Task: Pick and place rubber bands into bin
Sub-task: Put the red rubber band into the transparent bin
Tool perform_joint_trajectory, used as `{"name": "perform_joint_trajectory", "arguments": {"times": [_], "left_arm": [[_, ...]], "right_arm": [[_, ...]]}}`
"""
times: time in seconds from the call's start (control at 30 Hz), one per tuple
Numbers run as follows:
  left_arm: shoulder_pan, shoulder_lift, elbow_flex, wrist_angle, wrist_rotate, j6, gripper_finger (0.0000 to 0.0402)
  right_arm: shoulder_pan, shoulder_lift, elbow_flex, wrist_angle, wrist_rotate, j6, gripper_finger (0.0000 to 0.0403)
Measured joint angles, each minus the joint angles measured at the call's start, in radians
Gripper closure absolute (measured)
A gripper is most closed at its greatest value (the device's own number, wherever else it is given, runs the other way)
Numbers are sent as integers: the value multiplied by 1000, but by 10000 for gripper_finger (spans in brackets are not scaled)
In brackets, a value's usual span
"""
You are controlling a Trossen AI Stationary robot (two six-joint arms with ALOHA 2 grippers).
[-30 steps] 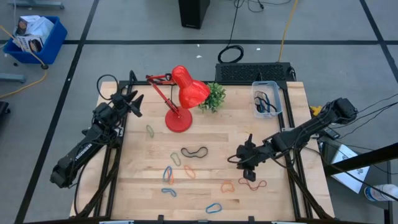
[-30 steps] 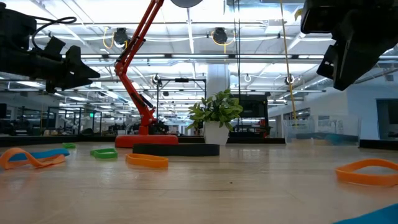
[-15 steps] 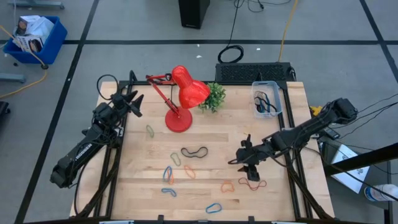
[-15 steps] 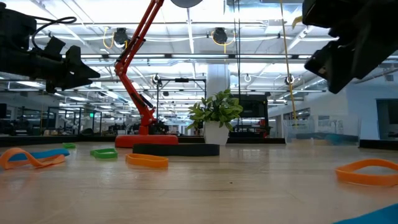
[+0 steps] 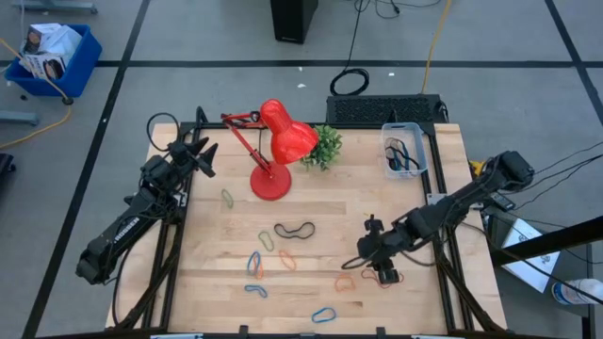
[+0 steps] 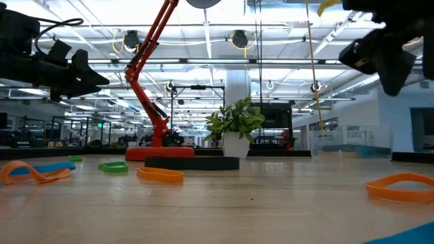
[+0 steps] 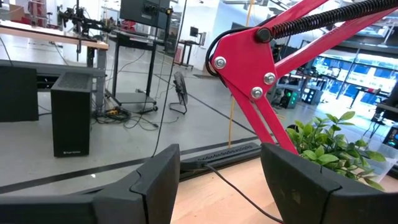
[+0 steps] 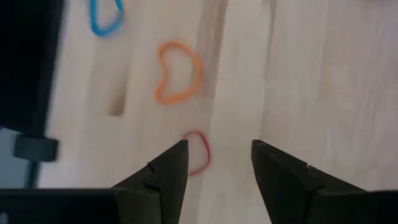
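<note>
The blue rubber band [image 5: 323, 314] lies at the near edge of the wooden surface [image 5: 212, 282], with an orange rubber band [image 5: 345, 282] just beyond it. The right gripper [image 5: 366, 261] hangs low over the near right part of the surface, beside the orange band and a dark red rubber band [image 5: 384, 278]. In the right wrist view its fingers [image 8: 283, 180] stand spread, nothing between them; the red band [image 8: 198, 152], the orange band [image 8: 177, 70] and a blue band [image 8: 104, 14] lie on the wood ahead of them.

Further left near the front lie a second blue rubber band [image 5: 255, 290] and a blue-and-orange pair [image 5: 254, 265], then an orange band [image 5: 287, 260], a green band [image 5: 265, 239] and a long black rubber band [image 5: 295, 229] near mid-surface. A lone green band [image 5: 227, 198] lies left of the red desk lamp [image 5: 273, 146].

The small potted plant [image 5: 322, 145] stands just beside the lamp shade. The bin [image 5: 403, 149] sits at the far right corner, with dark and blue bands inside it.

The left gripper [image 5: 202, 154] is raised at the far left edge, apart from all bands. Its fingers [image 7: 155, 180] stand spread and empty in the left wrist view.
</note>
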Motion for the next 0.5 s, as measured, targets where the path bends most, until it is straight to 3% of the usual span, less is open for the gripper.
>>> {"name": "perform_joint_trajectory", "arguments": {"times": [0.27,0.5], "left_arm": [[0,0,0,0,0,3,172],[0,0,0,-8,1,8,172]], "right_arm": [[41,118,-2,24,-3,95,232],[78,139,-16,57,42,97,233]]}}
